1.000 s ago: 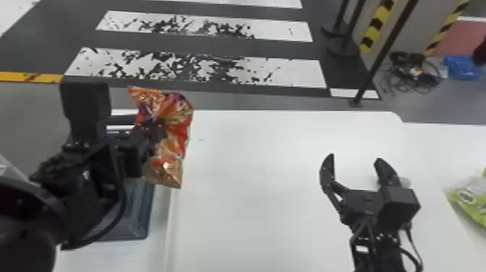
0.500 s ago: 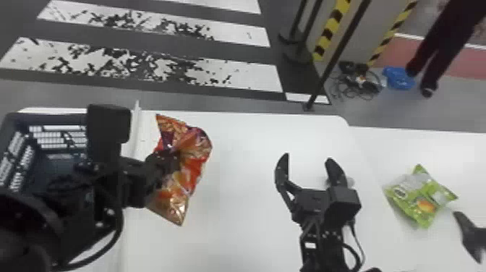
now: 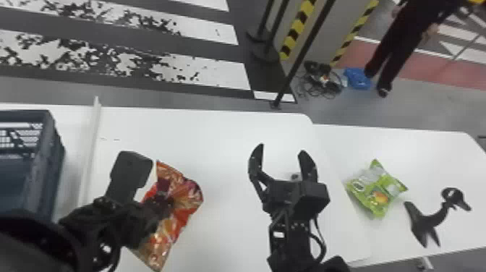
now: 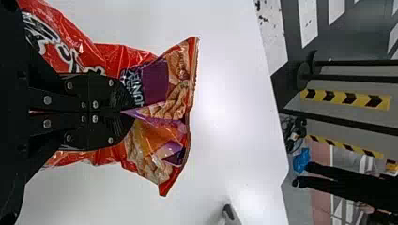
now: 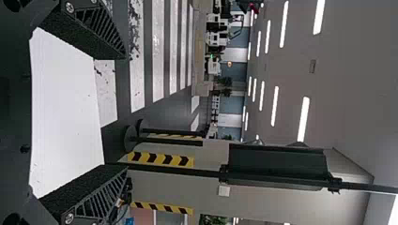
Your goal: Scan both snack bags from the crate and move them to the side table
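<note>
So I've got the left tool (image 3: 164, 204) at the lower left of the head view, pinching the red-orange snack bag (image 3: 190, 197) around its middle, and the wrist cam shows both fingers pressed together on the crinkled wrapper, white desk (image 3: 217, 144) behind it. My right tool (image 3: 282, 149) is a bit right of center, fingers spread wide with nothing between the tips, pointing up the frame. The green snack bag (image 3: 378, 191) lies on the side desk (image 3: 365, 141) at the right, near some black stand-looking thing (image 3: 423, 220). Crate's (image 3: 43, 173) over at the left edge, fwiw.
</note>
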